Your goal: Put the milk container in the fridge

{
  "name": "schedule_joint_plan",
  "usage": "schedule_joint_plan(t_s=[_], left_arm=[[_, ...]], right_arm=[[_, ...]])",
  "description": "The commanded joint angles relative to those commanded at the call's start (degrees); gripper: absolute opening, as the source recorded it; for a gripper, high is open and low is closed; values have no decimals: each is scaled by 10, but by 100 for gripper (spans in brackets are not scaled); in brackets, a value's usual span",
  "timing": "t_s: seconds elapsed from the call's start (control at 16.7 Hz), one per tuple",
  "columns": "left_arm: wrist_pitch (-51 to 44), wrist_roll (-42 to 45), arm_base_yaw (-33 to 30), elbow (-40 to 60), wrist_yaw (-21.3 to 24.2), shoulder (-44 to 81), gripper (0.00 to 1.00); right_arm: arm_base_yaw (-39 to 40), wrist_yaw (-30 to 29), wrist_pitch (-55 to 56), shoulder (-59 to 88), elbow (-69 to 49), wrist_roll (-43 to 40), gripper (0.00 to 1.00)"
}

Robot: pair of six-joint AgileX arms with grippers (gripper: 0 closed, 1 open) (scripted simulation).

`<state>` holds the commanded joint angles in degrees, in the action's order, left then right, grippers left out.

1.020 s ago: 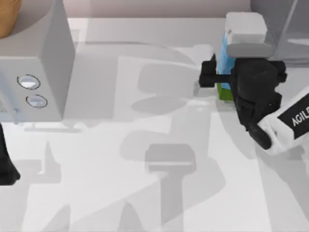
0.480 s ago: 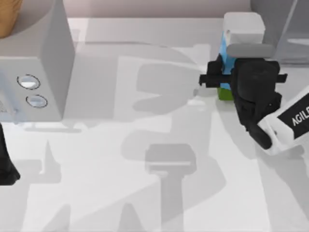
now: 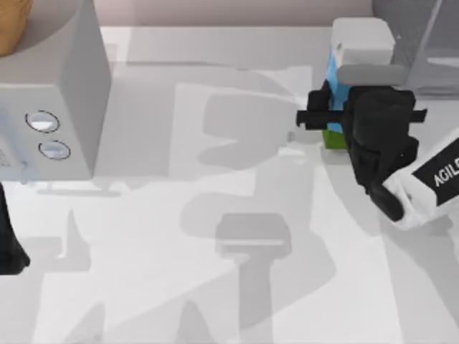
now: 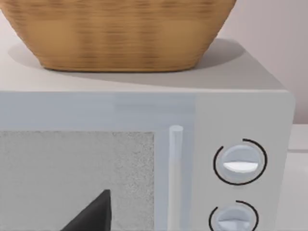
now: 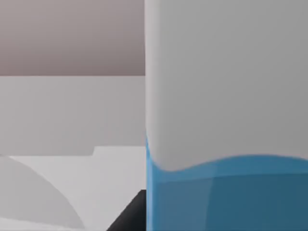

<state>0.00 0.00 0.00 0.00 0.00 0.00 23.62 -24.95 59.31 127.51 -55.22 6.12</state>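
White table (image 3: 215,301) bears milk container (image 3: 334,79) upright.

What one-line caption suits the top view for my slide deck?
Right gripper at the white-topped blue milk container beside the grey fridge; left arm parked at the table's left edge.

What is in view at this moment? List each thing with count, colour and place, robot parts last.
Milk container: one, small carton with white top, blue body, green base band; upright at the table's far right, in front of the fridge.
Fridge: one, large grey cabinet with pale glassy panel; far right corner.
Grey box with two round knobs: one; far left of the table.
Woven basket: one, tan; on top of the knobbed box.
Table: one, white.
Right gripper: black, at the carton's lower body.
Left gripper: black, parked at the left edge.
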Motion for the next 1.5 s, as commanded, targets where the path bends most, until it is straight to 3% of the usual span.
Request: schedule_joint_plan(t_s=[0.42,1.02,1.5], left_arm=[[0,0,0,0,0,0,100],[0,0,0,0,0,0,100],[0,0,0,0,0,0,100]], right_arm=[[2,1,-9,-7,-2,1,0],[1,3,-296,-205,-81,2,0],[0,6,-323,-236,-87,2,0]])
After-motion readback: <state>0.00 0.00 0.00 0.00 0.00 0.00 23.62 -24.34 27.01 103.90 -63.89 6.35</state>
